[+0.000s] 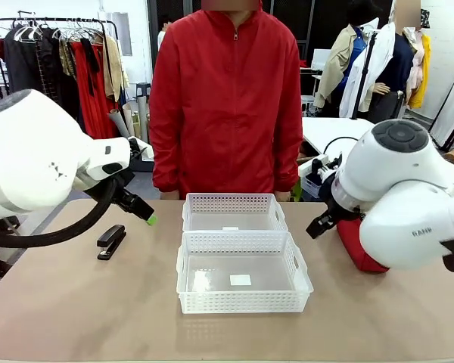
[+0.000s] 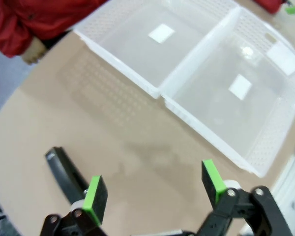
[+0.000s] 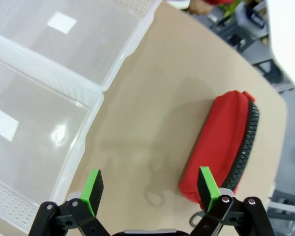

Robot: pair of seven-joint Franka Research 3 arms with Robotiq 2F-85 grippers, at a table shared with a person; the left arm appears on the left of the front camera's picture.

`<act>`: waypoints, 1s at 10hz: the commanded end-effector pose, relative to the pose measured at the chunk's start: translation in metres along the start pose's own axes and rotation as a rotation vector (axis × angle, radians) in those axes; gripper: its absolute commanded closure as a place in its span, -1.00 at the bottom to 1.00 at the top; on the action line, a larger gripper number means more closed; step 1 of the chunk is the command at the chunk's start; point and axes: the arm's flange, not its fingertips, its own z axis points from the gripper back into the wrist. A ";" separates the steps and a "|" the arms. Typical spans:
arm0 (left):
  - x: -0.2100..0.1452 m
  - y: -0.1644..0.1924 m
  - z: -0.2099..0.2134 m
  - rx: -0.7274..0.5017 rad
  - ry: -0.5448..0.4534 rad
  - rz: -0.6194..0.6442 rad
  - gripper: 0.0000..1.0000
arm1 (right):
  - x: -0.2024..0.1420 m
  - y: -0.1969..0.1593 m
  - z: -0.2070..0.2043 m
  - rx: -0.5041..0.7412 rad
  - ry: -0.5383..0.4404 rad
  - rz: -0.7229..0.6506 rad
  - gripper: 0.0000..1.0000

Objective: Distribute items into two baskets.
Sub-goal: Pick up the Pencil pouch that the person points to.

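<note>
Left jaws: apart and empty, hanging over the desk (image 1: 68, 310).
Stapler: the black stapler (image 2: 63, 167) lies flat at about 8 o'clock in my left wrist view, partly behind one green pad (image 2: 95, 194), outside both baskets.
Right jaws: apart and empty, over bare desk.
Pouch: the red zippered pouch (image 3: 219, 142) lies at about 4 o'clock in my right wrist view, zipper edge turned away from the baskets.
Baskets: the larger basket (image 1: 242, 302) and the smaller basket (image 1: 231, 203) stand touching at mid-desk, toward 1 o'clock from my left jaws and 10 o'clock from my right. Each holds only a white label.
Progress: nothing is placed yet. By my reckoning, both pick-ups and both drops remain.
</note>
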 end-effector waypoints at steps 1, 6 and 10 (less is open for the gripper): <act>0.001 0.007 0.028 -0.118 0.008 -0.022 -1.00 | 0.024 -0.020 0.020 0.138 0.013 -0.077 -1.00; -0.013 0.023 0.067 -0.201 -0.145 -0.036 -1.00 | 0.059 -0.062 0.054 0.477 0.030 -0.288 -1.00; -0.033 0.032 0.086 -0.196 -0.428 -0.034 -1.00 | 0.060 -0.088 0.053 0.508 -0.088 -0.355 -1.00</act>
